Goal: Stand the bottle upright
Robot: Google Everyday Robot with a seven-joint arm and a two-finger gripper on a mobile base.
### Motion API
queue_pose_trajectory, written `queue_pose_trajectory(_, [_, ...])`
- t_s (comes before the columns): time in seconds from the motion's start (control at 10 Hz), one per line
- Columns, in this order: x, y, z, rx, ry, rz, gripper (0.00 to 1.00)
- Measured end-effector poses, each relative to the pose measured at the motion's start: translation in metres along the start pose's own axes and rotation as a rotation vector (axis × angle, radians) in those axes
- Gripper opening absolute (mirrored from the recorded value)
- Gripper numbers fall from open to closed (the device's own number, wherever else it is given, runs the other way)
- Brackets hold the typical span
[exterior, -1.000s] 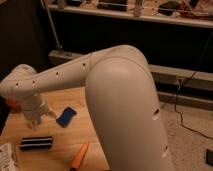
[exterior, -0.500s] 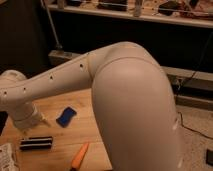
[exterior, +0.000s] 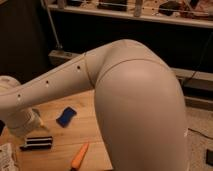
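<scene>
The bottle (exterior: 6, 156) lies on its side at the bottom left corner of the wooden table (exterior: 75, 135). It is whitish with dark printed text, and the picture's edge cuts part of it off. My gripper (exterior: 27, 124) hangs at the left end of the white arm (exterior: 130, 100), well above the table's left part. It is above and behind the black striped bar (exterior: 37, 142) and to the upper right of the bottle. It is apart from the bottle.
A flat blue rectangular item (exterior: 66, 116) lies mid-table. An orange carrot-like piece (exterior: 80, 156) lies near the front edge. The arm's large elbow fills the right half of the view. Dark shelving and cables stand behind the table.
The arm has swung further left and its elbow looms larger. The gripper has moved left, toward the table's left edge above the striped bar. The objects have not moved.
</scene>
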Motion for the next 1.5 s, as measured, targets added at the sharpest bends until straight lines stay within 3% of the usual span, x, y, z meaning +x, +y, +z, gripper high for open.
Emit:
queue_pose_trajectory(1.3, [0.0002, 0.0006, 0.0014, -0.002, 0.004, 0.0, 0.65])
queue_pose_trajectory(1.5, [-0.0058, 0.0049, 0.001, -0.001, -0.012, -0.013, 0.65])
